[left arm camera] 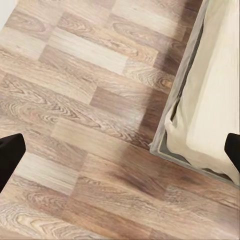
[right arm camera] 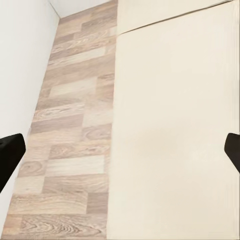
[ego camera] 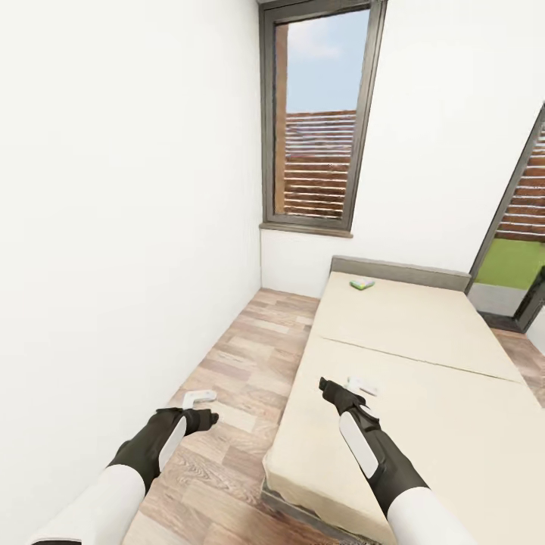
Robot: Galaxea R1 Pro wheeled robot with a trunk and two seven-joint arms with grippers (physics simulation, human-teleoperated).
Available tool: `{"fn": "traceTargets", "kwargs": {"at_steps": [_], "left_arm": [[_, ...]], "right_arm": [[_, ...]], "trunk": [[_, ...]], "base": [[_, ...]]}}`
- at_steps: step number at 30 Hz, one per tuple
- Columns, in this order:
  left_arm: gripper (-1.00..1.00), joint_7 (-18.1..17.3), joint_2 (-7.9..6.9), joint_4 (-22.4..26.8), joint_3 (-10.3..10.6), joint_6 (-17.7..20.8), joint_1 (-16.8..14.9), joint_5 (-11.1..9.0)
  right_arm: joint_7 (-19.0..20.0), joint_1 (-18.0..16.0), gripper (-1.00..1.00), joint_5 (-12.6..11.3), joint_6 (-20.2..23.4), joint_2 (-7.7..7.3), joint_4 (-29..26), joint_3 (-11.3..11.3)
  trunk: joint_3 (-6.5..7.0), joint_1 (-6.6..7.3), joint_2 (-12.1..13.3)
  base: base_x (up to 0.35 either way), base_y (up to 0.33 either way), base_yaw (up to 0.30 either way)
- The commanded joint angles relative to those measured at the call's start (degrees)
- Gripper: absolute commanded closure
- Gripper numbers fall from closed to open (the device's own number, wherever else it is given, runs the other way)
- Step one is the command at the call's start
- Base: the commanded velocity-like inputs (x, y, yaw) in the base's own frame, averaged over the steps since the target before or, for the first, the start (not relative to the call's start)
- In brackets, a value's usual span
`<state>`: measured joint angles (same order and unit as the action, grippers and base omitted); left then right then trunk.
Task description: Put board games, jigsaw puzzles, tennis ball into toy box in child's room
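Hovering with fingers spread wide (nothing held), left gripper (ego camera: pixel 203 407) over floor (ego camera: pixel 227 393), right gripper (ego camera: pixel 350 393) over bed (ego camera: pixel 424 341).

Floor (ego camera: pixel 227 371), lower left of the head frame: wood-look planks, mixed light and brown grain, low sheen. Bed (ego camera: pixel 424 356) mattress: plain beige, matt, cloth-like, one seam across; frame dark grey, matt. Walls (ego camera: pixel 113 189): smooth matt white. Window frame (ego camera: pixel 356 121), upper centre: dark grey, smooth. Fingers (left arm camera: pixel 10 155): matt black.
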<state>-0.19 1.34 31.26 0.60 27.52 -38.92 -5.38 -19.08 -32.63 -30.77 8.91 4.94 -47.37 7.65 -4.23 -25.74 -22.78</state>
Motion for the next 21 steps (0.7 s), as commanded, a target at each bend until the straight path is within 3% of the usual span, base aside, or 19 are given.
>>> {"fn": "traceTargets", "kwargs": {"at_steps": [1,21], "left_arm": [[-1.00,0.1,-0.03,0.1,0.1,0.3,0.0,-0.5],[-1.00,0.1,0.06,0.1,0.2,0.3,0.0,-0.4]], "right_arm": [[-0.4,-0.1,-1.00,-0.3,0.2,-0.02,-0.1,0.2],[-0.3,-0.1,-1.00,-0.3,0.2,-0.02,0.1,-1.4]], "trunk": [[-0.13,-0.04,-0.1],[-0.13,-0.04,-0.1]], "base": [[0.005,0.000,-0.281],[0.001,0.000,-0.281]]}}
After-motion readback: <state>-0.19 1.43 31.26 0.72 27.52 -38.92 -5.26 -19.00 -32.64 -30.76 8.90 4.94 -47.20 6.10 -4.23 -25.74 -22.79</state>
